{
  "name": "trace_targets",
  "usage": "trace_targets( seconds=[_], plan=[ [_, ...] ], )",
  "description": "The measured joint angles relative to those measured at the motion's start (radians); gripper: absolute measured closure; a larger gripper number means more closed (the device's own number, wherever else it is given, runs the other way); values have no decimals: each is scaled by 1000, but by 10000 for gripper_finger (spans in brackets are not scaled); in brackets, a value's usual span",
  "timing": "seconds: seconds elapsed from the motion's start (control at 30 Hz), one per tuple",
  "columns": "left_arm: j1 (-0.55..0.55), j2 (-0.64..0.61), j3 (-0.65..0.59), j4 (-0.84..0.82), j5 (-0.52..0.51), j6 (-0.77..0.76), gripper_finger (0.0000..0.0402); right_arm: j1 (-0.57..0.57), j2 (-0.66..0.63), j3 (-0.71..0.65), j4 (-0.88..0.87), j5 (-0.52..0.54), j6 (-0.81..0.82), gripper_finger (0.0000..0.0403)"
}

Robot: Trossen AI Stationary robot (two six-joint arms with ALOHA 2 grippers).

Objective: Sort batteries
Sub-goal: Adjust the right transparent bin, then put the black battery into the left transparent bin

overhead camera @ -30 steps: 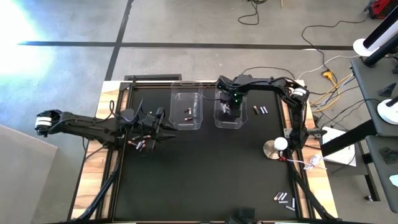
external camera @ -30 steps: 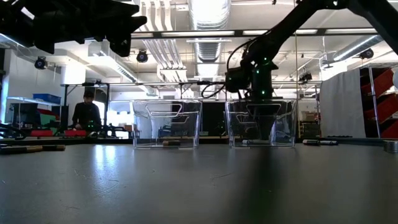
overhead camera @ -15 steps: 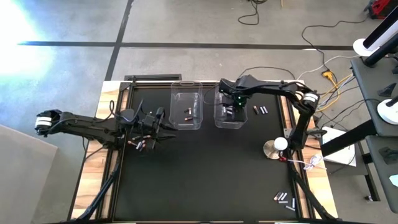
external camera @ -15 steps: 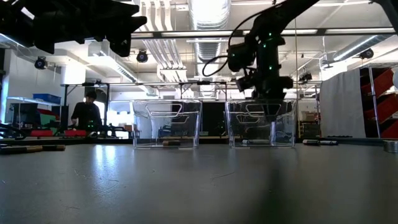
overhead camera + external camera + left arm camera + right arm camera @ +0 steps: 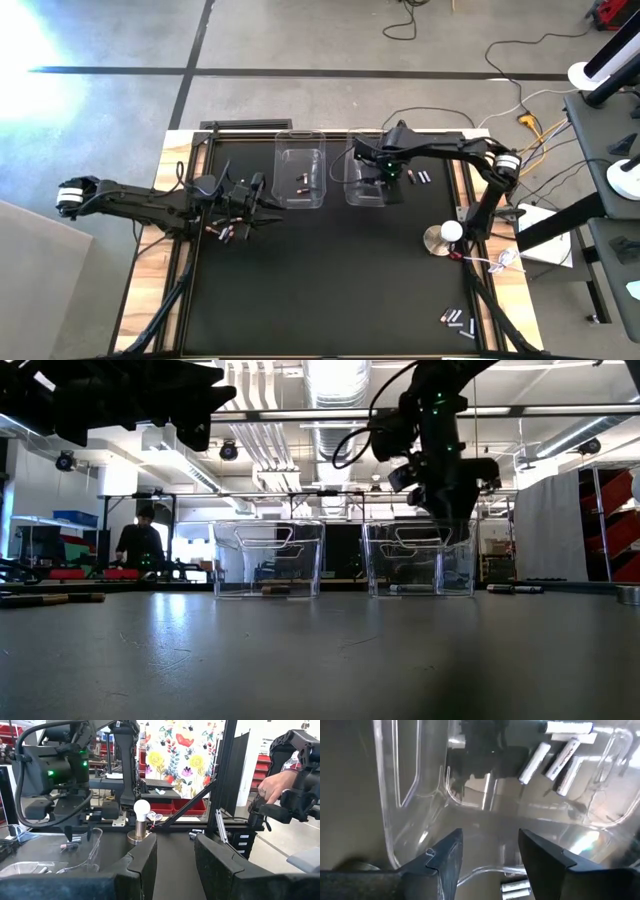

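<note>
The right wrist view looked past the right gripper (image 5: pixel 487 852), whose two dark fingers (image 5: pixel 445 855) stood apart with nothing between them, down onto a clear plastic bin (image 5: pixel 407 795) with rounded corners. Inside the bin lay several silvery-white cylindrical batteries (image 5: pixel 535 762): three side by side and slanted, and another two stacked close together nearer the bin's wall. A dark shadow or reflection of the arm fell across the bin's floor beside them. Outside the bin's curved rim, on the dark table surface (image 5: pixel 350 795), two more small white batteries (image 5: pixel 515 890) lay parallel, just beside each other, between the fingers.
</note>
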Motion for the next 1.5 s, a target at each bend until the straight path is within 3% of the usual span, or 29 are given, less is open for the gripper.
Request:
trace_targets(
  seconds=[0.63,0.93,1.17,1.3,1.5],
  plan=[
    [0,0,0,0,0,0,290,-1,-8,-2,-72,129,-10,219],
    [0,0,0,-1,0,0,290,-53,-188,-14,-56,132,186,227],
    [-7,0,0,-1,0,0,290,-223,-370,-152,-35,133,240,215],
    [-13,0,0,10,0,-4,290,-287,-413,-264,0,118,183,205],
    [-20,0,0,26,0,-9,290,-326,-421,-417,194,10,115,193]
  ],
)
